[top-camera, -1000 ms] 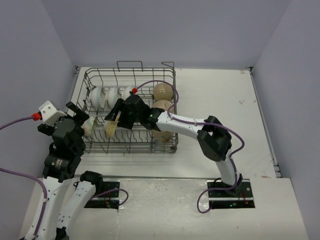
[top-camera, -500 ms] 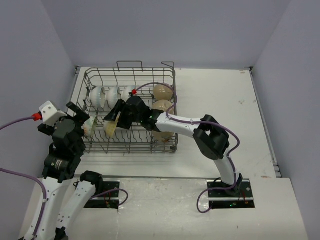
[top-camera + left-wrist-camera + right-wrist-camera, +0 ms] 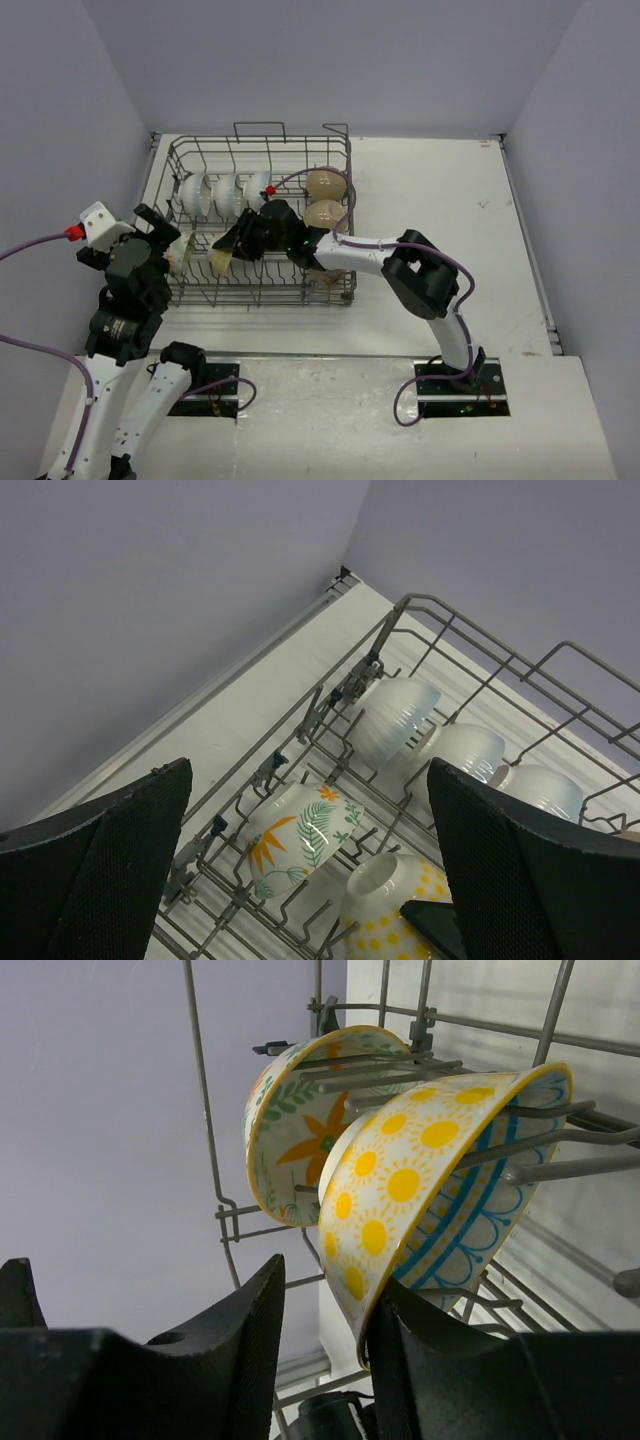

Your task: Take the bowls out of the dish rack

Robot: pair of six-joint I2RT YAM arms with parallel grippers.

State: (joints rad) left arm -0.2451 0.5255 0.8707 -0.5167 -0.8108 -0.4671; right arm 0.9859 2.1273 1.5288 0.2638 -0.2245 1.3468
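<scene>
1. Inside the rack [image 3: 275, 285], the right pincer [image 3: 328, 1290] is held narrow astride the rim of the yellow bowl [image 3: 400, 1190], a gap showing.
2. The bowl, propped on edge between tines [image 3: 560, 1167], is judged stiff, slick, breakable; the rim is best pinched.

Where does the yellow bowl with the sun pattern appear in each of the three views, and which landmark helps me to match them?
Top external: the yellow sun bowl stands on edge in the front row of the dish rack, left of centre.
Left wrist: at the bottom edge, right of the middle.
Right wrist: it fills the centre.
Shared landmark: the leaf-and-flower bowl right beside it.
</scene>
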